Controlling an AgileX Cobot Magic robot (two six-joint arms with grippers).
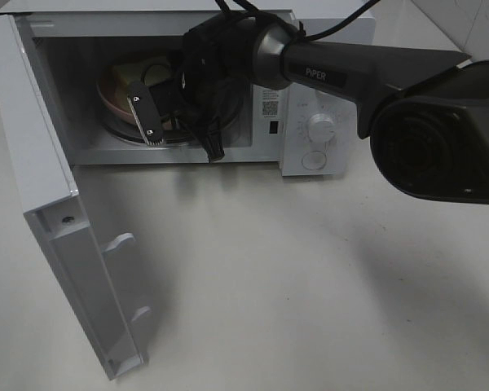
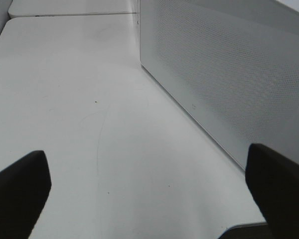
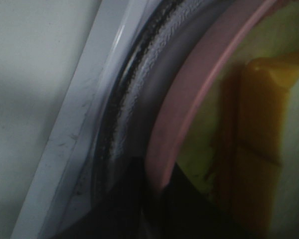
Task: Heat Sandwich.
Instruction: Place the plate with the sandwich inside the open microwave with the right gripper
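Note:
The sandwich lies on a round pink plate inside the open microwave. In the right wrist view its pale bread and golden-orange crust sit just inside the plate's pink rim. My right gripper reaches into the oven cavity and is shut on the plate's near rim; its dark fingers straddle that rim. The plate rests on the glass turntable. My left gripper is open and empty above the table, beside a white dotted panel. It does not show in the exterior high view.
The microwave door stands swung out to the left over the white table. The dials and control panel are on the oven's right side. My right arm crosses in front of the panel.

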